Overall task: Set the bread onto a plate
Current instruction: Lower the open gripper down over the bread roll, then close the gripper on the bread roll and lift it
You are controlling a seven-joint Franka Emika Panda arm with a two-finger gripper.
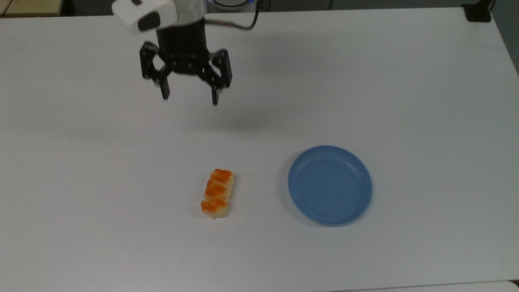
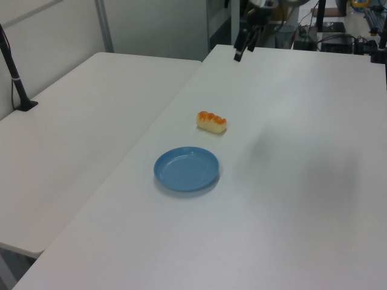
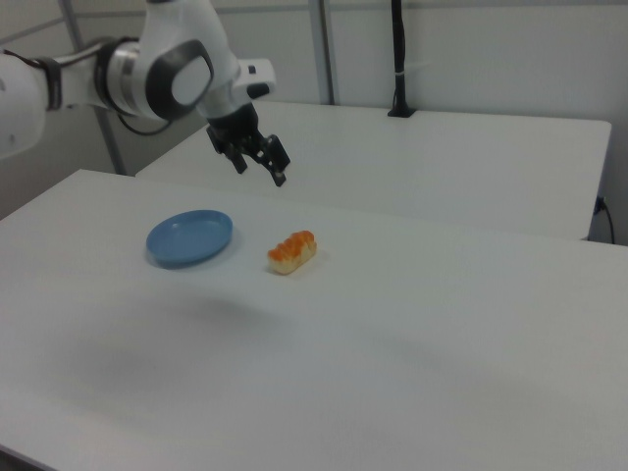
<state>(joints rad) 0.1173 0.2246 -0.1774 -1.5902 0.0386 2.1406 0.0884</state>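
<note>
Currently the bread lies flat on the white tabletop, beside the plate on the top view's left, not touching. Pale-beige oblong loaf, three orange-brown glazed bumps. Plate is round, light blue, raised rim. Gripper hangs above the tabletop, fingers spread, holding nothing.

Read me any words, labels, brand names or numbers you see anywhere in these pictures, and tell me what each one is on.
There is no readable text in any view.
The bread, the plate, the table and the robot's hand carry no visible lettering, label or number.
</note>
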